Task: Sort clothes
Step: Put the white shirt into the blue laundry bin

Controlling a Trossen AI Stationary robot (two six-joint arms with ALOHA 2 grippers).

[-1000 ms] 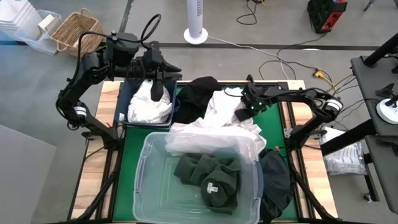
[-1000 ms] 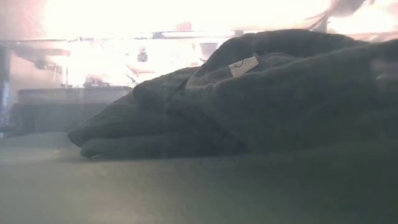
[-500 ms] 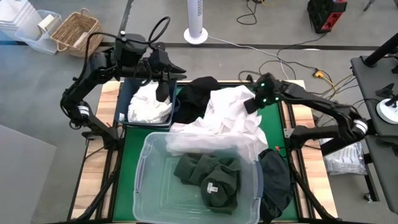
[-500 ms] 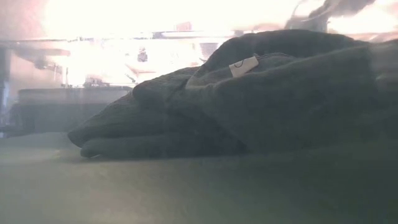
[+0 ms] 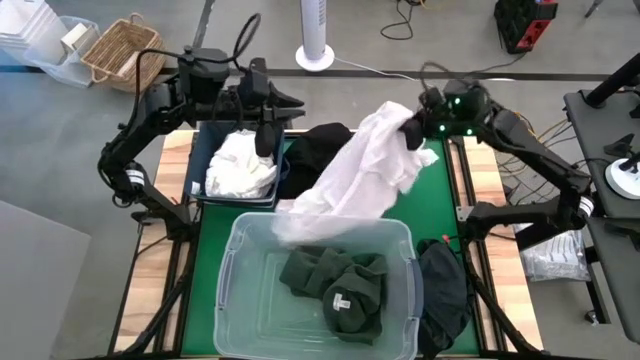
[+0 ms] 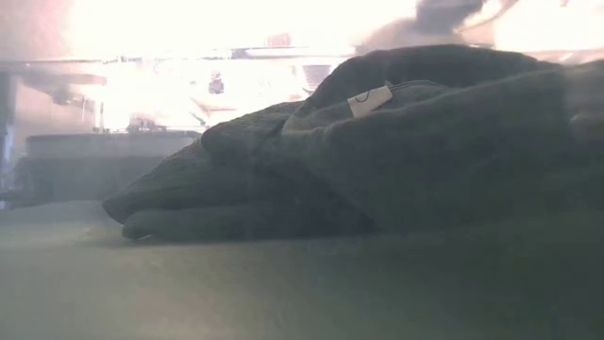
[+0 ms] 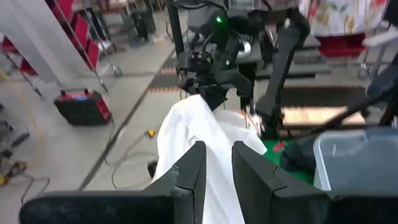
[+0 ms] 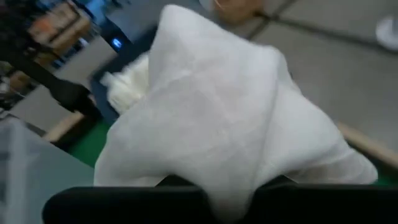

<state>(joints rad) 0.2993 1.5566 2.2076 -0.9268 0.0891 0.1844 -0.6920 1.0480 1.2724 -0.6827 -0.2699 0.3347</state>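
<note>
One white garment is held up over the table by the clenched right gripper; its trailing end (lying on the clear tub) could be snagged there.

The right hand's fingertips are buried in the white garment. In the low view, everything behind the dark green garment is washed out.

bunched garment in tub; bin behind-left holds crumpled cloth.
</note>
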